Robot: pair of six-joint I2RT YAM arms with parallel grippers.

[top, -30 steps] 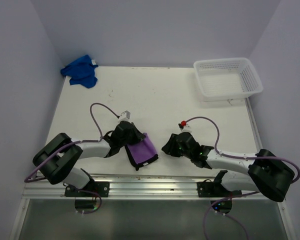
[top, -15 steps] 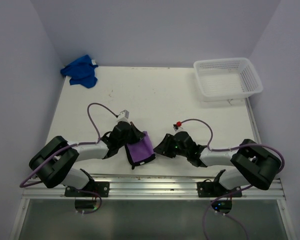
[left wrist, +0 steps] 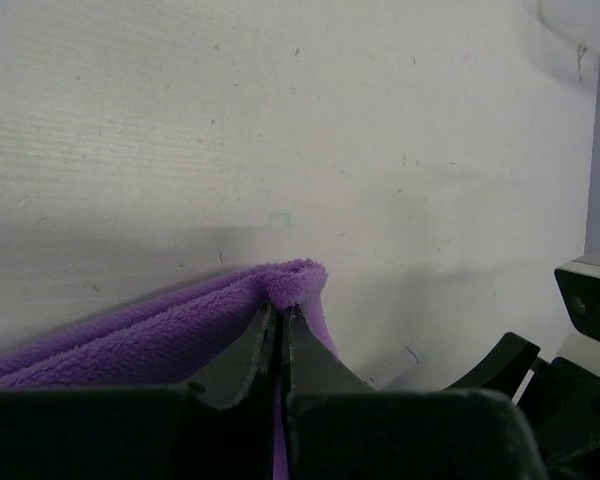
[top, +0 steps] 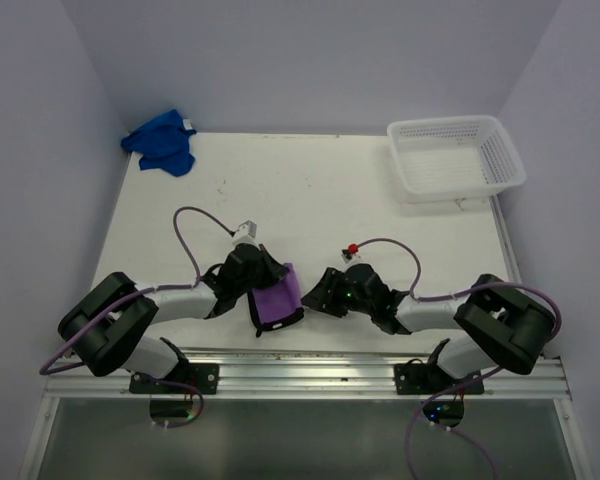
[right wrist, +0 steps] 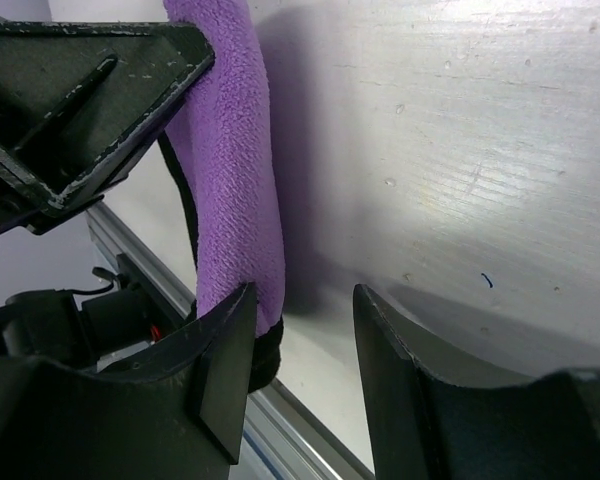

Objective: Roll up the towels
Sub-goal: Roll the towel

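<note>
My right pincer (right wrist: 300, 305) now sits closer to the purple towel (right wrist: 235, 180), jaws parted, empty; my left pincer (left wrist: 280, 318) pinches its fold.

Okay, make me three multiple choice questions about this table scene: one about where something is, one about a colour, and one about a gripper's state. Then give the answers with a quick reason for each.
1. Where does the crumpled bright blue cloth towel lie?
A. at the near edge, by the arm bases
B. at the far left corner of the white table
C. between the two grippers

2. What colour is the soft folded cloth towel pinched by the left gripper?
A. green
B. white
C. purple

3. How does the right gripper stand?
A. open, jaws apart at the towel's end
B. shut on the towel
C. shut on nothing

Answers:
1 B: the top view shows it bunched in that corner, away from both arms.
2 C: the left wrist view shows purple pile clamped between the closed jaws.
3 A: the right wrist view shows a clear gap between its fingers.
</note>
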